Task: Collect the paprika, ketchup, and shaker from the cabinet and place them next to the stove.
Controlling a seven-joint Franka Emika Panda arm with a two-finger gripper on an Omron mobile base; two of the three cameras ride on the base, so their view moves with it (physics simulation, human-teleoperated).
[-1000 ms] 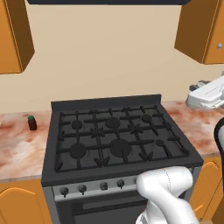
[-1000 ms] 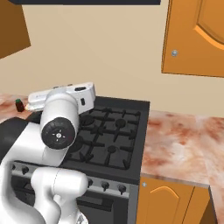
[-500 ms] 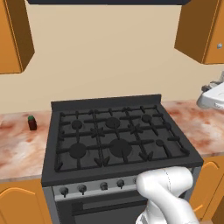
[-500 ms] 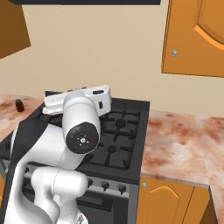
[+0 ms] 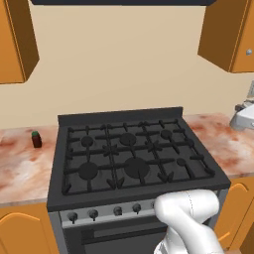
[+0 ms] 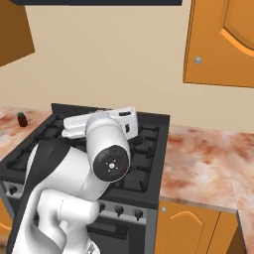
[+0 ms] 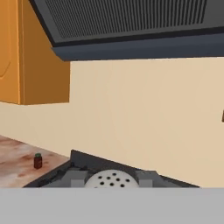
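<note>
The shaker [image 7: 111, 178], a silvery cylinder with a pale perforated top, sits between my two fingertips in the hand view, and my gripper [image 7: 111, 183] is shut on it. The hand [image 5: 242, 117] hovers at the right edge over the right counter, level with the stove's [image 5: 131, 158] back. The paprika [image 5: 35, 139], a small dark jar with a green lid, stands upright on the left counter, also seen as the paprika [image 6: 21, 119] [image 7: 38, 161]. The cabinet [image 6: 223, 44] hangs upper right, its door shut, silver knob [image 6: 198, 60]. The ketchup is out of view.
A dark range hood [image 7: 131, 30] hangs over the stove. Another orange wall cabinet [image 5: 15, 42] is at the upper left. Marbled counter [image 6: 208, 163] runs right of the stove, and more counter [image 5: 22, 168] lies left of it. My own arm [image 6: 106, 154] blocks much of the stove.
The arm has swung to the right with the shaker in its grip; the hand has slid to the right edge of the left base view. The paprika has not moved.
</note>
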